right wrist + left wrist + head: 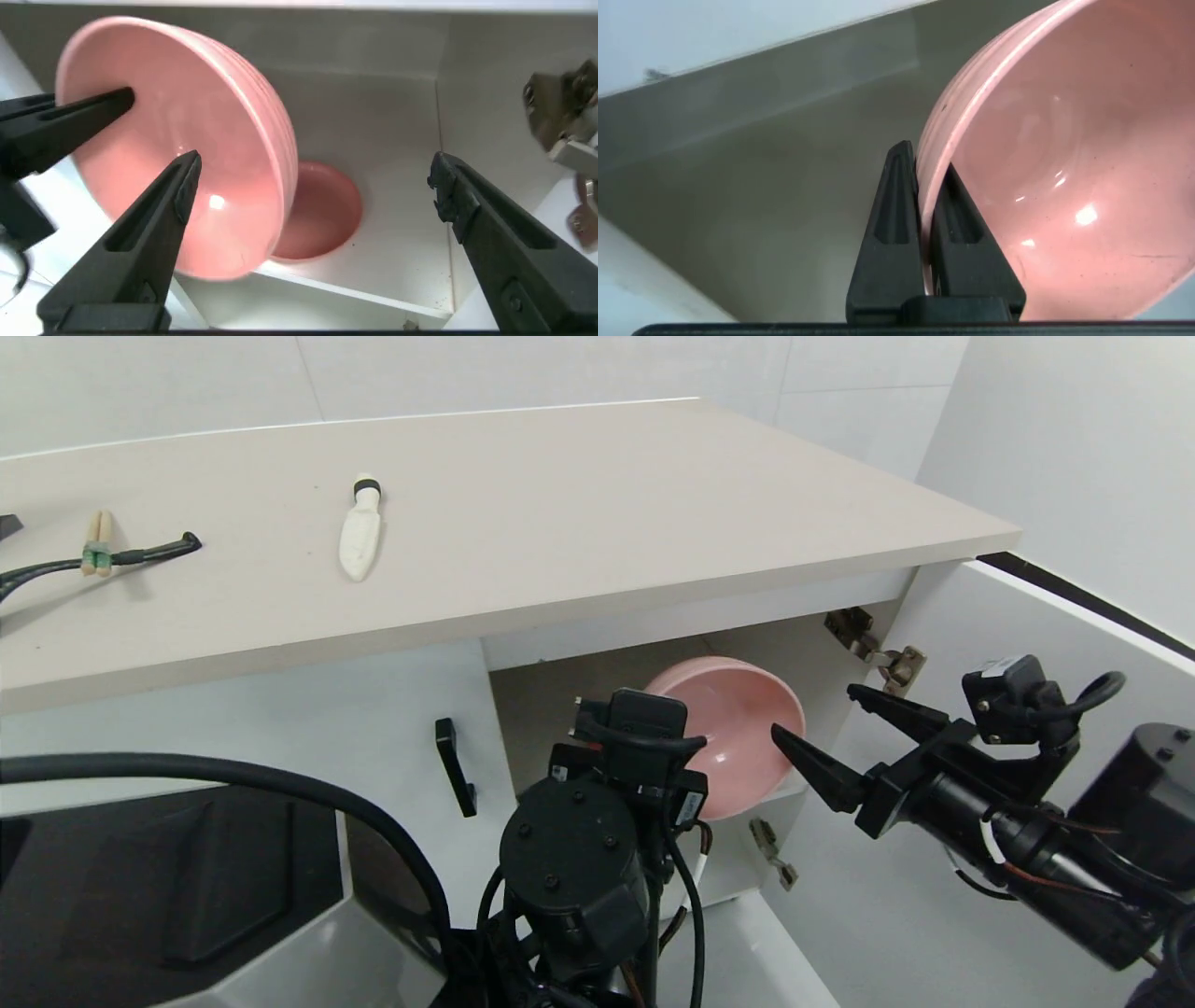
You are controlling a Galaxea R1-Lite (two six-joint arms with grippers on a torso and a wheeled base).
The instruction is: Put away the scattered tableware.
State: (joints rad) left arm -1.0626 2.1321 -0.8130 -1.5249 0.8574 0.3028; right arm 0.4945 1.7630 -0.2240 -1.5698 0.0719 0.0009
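A pink bowl hangs tilted in the mouth of the open cabinet under the counter. My left gripper is shut on its rim, one finger inside the bowl and one outside. On the cabinet shelf behind the bowl lies a pink plate. My right gripper is open with nothing in it, just right of the bowl at the cabinet opening; its fingers frame the bowl and shelf. A white utensil with a black band lies on the countertop.
The right cabinet door stands open beside my right arm, its hinges showing. The left door is closed, with a black handle. A pair of wooden sticks with a green band and a black cable lie at the counter's left.
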